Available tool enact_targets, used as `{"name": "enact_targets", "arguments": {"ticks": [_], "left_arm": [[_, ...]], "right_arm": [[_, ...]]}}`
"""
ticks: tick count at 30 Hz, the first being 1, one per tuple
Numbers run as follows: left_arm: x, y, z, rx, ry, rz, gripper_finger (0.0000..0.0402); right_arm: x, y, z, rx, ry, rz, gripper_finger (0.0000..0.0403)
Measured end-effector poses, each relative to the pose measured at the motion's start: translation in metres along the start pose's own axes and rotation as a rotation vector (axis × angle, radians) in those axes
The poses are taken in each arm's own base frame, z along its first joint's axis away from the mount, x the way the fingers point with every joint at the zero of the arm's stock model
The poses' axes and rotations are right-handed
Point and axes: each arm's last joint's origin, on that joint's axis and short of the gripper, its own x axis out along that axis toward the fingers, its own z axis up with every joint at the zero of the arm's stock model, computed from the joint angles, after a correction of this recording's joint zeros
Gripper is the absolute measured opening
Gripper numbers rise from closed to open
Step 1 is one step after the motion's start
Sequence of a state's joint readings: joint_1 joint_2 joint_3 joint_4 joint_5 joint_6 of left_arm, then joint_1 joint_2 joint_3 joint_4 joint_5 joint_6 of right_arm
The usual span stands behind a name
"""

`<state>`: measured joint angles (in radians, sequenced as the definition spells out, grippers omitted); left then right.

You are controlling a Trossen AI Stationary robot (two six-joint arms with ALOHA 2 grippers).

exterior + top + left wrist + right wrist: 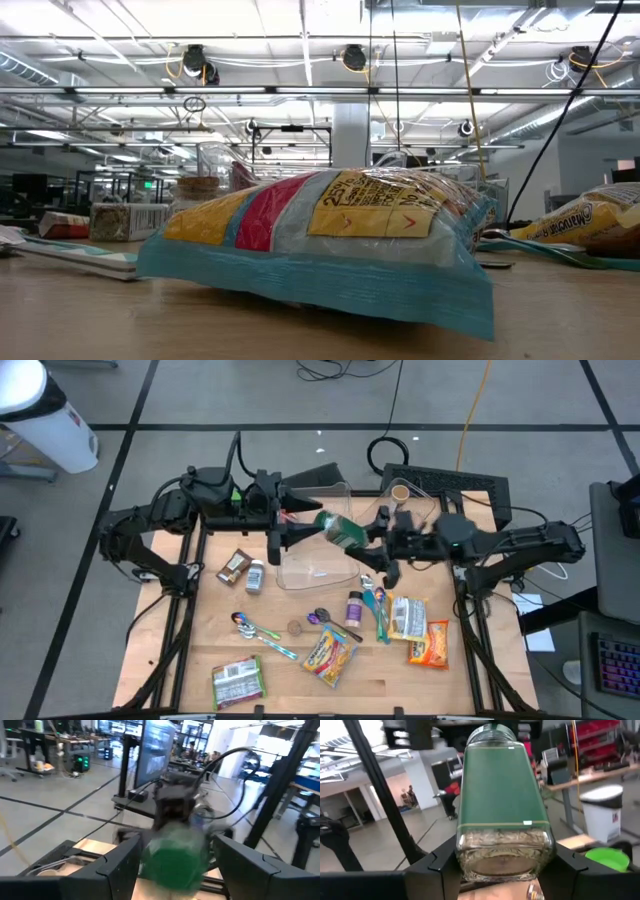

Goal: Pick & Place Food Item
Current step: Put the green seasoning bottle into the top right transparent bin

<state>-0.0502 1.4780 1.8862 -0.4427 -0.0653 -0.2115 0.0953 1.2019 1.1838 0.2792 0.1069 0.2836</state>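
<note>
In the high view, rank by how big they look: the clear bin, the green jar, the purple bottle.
1. Clear bin
2. Green jar, held by the right gripper
3. Purple bottle

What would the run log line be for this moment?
stage: handover in the air | object: green-labelled jar over clear container | left gripper: at lid end | right gripper: shut on jar base | green lid: on jar

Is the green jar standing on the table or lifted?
Lifted: the green jar lies tilted between the left gripper and right gripper, above the clear container.
</note>
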Motion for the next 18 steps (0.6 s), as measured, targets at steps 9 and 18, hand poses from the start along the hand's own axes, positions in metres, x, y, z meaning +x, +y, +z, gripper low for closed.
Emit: {"name": "enact_targets", "arguments": {"ticks": [9, 18], "left_arm": [[0.023, 0.001, -0.015, 0.009, 0.059, -0.022, 0.0236], [0.014, 0.003, -0.003, 0.078, -0.025, 0.000, 0.0229]], "right_arm": [[0.018, -0.008, -0.020, 0.024, 0.064, 0.021, 0.0188], [0.018, -0.009, -0.017, 0.012, 0.042, 0.018, 0.0188]]}}
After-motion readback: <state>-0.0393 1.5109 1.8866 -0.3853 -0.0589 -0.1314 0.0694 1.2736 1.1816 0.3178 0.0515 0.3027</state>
